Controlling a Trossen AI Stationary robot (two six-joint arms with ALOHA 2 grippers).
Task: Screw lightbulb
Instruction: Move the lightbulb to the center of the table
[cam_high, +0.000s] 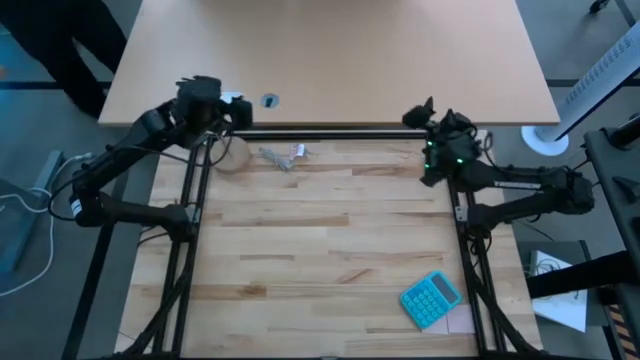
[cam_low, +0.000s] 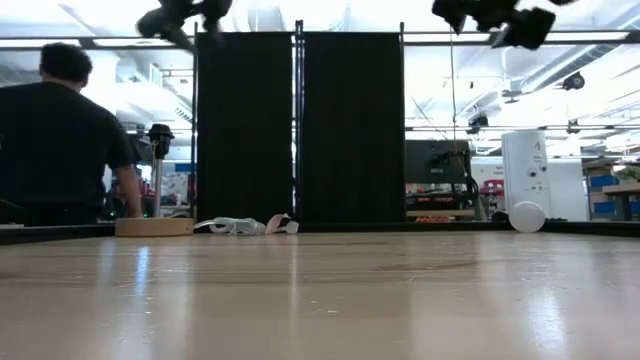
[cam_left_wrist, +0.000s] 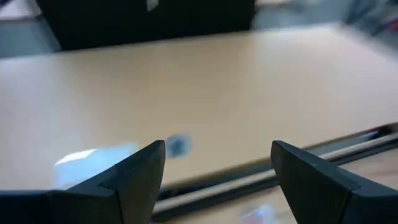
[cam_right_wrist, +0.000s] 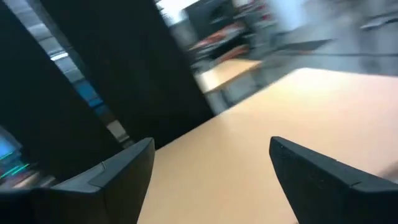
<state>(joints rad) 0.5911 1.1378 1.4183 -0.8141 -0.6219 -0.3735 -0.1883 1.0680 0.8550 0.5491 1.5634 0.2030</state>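
Observation:
The small white lightbulb (cam_low: 527, 216) rests on the table at its far right. The tan wooden disc (cam_high: 232, 155) lies flat at the far left, also seen in the low view (cam_low: 153, 227). My left gripper (cam_left_wrist: 217, 180) is open and empty, held high above the far left edge (cam_high: 215, 100), just beyond the disc. My right gripper (cam_right_wrist: 211, 180) is open and empty, held high above the far right edge (cam_high: 430, 115). In the low view both grippers show only at the top, well above the table.
A crumpled clear wrapper with cord (cam_high: 283, 155) lies right of the disc. A blue calculator (cam_high: 431, 299) lies near the front right. A second tan table (cam_high: 330, 60) stands beyond the far edge. A person (cam_low: 60, 140) stands behind the table's far left.

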